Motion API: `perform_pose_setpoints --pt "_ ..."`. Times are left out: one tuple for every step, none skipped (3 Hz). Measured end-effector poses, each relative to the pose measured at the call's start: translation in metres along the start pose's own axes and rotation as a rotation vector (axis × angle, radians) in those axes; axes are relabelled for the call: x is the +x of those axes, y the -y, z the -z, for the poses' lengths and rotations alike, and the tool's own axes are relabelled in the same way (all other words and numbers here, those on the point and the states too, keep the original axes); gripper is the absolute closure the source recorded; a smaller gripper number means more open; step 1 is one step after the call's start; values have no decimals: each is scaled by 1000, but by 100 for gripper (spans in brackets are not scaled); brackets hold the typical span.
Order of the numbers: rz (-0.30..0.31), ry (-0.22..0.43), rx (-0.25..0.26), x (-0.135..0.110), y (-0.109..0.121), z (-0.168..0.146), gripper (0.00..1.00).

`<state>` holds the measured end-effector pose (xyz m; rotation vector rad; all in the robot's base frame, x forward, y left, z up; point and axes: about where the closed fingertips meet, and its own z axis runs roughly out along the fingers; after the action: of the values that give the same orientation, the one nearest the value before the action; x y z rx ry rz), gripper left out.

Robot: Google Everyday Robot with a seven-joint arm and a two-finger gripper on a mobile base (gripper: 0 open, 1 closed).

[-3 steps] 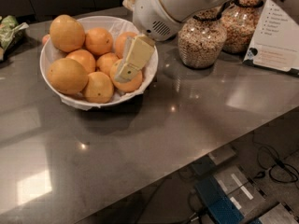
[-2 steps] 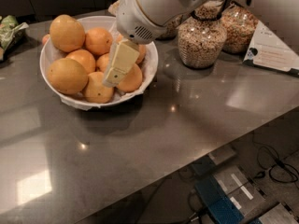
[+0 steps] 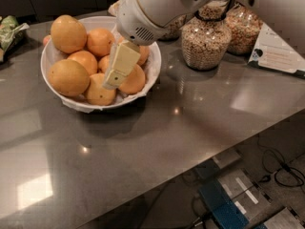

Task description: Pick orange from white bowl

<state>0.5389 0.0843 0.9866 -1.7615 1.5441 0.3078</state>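
The white bowl (image 3: 148, 78) stands at the back left of the grey counter, with a crinkled white liner and several round fruits in it. Two large pale oranges lie on its left side: one at the back (image 3: 68, 33), one at the front (image 3: 68, 78). Smaller, deeper-orange fruits (image 3: 132, 80) fill the middle and right. My gripper (image 3: 112, 79), pale yellow under a big white arm housing, hangs over the middle of the bowl. Its tip is just above a small fruit at the front (image 3: 99, 92), to the right of the front large orange. It holds nothing that I can see.
Glass jars of grains (image 3: 206, 41) stand right of the bowl, another (image 3: 242, 26) behind them. A printed card (image 3: 279, 51) leans at the far right. A green packet (image 3: 9, 31) lies at the left edge. The counter's front edge runs diagonally; cables and boxes lie on the floor below.
The arm has swung left from the bowl's right rim to over its middle, and the gripper has come down closer to the fruits.
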Motion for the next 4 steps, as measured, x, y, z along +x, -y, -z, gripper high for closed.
perform_pose_setpoints --pt "-7 29 -31 -4 -7 -12 0" --pt "-20 69 -71 -11 -14 -28 0" --pt "-16 89 -106 -18 -21 -42 0" --pt "-21 122 -189 -23 -37 -75 0"
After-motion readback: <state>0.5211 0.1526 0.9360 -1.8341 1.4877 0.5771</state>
